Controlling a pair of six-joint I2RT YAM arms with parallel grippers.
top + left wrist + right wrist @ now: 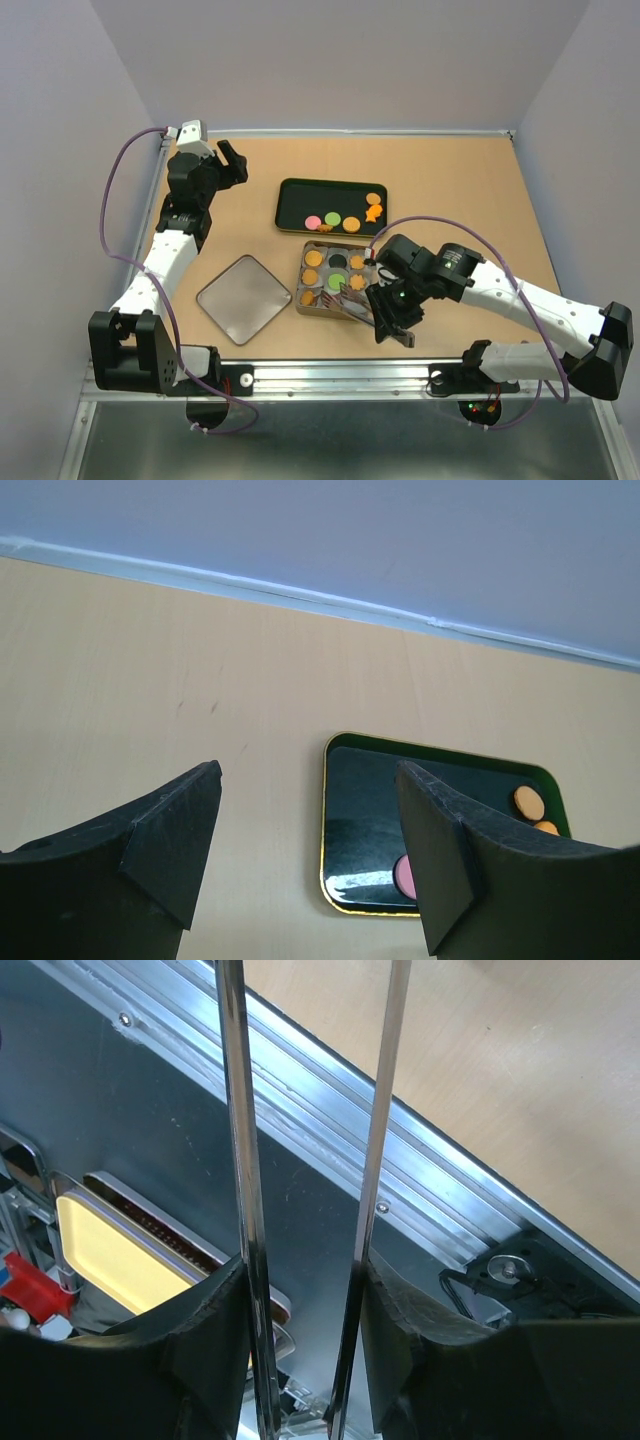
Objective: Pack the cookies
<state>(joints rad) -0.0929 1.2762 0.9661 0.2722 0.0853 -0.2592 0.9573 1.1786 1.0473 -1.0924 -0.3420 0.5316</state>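
Observation:
Several cookies lie on a black tray [290, 205]: an orange disc [374, 198], an orange fish shape [372, 213], a pink disc [313, 221] and a green disc [332, 218]. More cookies [335, 281] sit in the compartments of a metal tin [299, 295]. My right gripper [392, 322] is just right of the tin's near corner, shut on metal tongs [240, 1160] whose two arms run between my fingers [300, 1280]. My left gripper [232, 165] is open and empty at the far left. In its wrist view [310, 780] it faces the tray [325, 810].
A square grey lid [243, 298] lies left of the tin. An aluminium rail [330, 375] runs along the table's near edge and also shows in the right wrist view [330, 1110]. Grey walls close in the far, left and right sides.

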